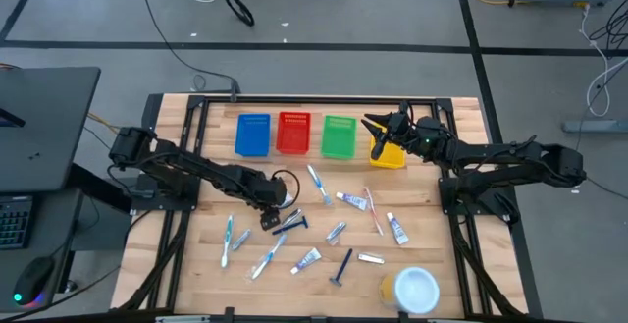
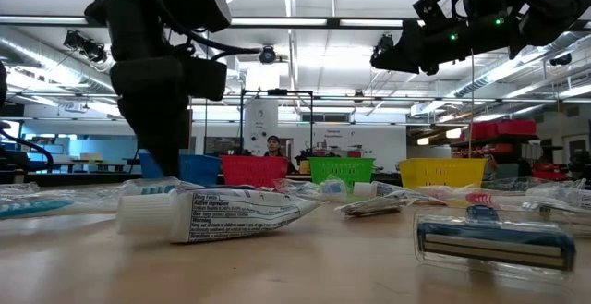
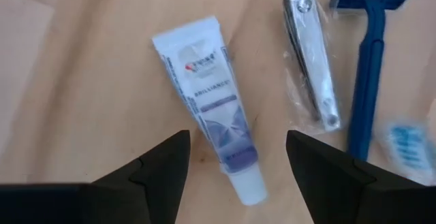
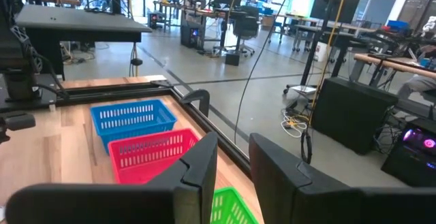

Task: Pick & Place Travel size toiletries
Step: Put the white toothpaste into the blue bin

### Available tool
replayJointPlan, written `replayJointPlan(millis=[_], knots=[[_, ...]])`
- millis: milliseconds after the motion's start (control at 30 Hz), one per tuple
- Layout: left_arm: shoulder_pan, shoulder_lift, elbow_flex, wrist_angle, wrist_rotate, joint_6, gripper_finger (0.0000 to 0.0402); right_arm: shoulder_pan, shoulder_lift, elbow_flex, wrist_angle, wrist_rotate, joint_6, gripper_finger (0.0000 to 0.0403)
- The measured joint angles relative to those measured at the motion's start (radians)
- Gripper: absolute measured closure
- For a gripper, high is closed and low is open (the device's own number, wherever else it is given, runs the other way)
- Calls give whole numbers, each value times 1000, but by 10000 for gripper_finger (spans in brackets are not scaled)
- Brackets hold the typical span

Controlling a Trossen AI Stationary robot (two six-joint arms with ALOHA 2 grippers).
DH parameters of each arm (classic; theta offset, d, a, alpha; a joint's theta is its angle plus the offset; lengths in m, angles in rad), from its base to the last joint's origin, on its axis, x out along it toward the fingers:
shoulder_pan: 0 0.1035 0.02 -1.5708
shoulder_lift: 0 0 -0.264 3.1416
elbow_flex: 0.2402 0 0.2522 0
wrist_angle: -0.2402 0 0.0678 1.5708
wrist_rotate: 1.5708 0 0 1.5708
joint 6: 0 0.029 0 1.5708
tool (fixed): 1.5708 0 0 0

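Left gripper [image 3: 235,166]: fingers spread, low over the table, toothpaste tube [image 3: 211,101] between them. Right gripper [image 4: 233,166]: fingers slightly parted, empty, raised above yellow basket [image 1: 388,153].

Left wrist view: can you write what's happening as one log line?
left gripper: jaws open over toothpaste tube | right gripper: empty, above yellow basket | nothing held

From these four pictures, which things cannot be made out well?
- High view: the toiletry under the left end effector is covered by that arm.
- Left wrist view: a toothbrush is blurred and cut by the edge.
- Right wrist view: the green basket is mostly behind the right end effector.
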Motion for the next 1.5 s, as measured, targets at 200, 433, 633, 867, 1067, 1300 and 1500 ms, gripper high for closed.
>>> replayJointPlan(millis=[200,433,633,867,1067,1300,1500], knots=[[-5,0,0,0,-32,23,150,0,0,0,0,0,0,306],[-9,0,0,0,-31,20,150,0,0,0,0,0,0,306],[-25,0,0,0,-48,18,150,0,0,0,0,0,0,306],[-34,0,-15,16,-60,16,150,0,0,0,0,1,0,306],[-34,0,-98,103,-64,-33,150,0,0,0,0,1,0,306],[-35,-5,-124,122,-64,-18,150,0,0,0,0,1,0,306],[-35,-3,-125,120,-72,22,150,0,0,0,0,1,0,306]])
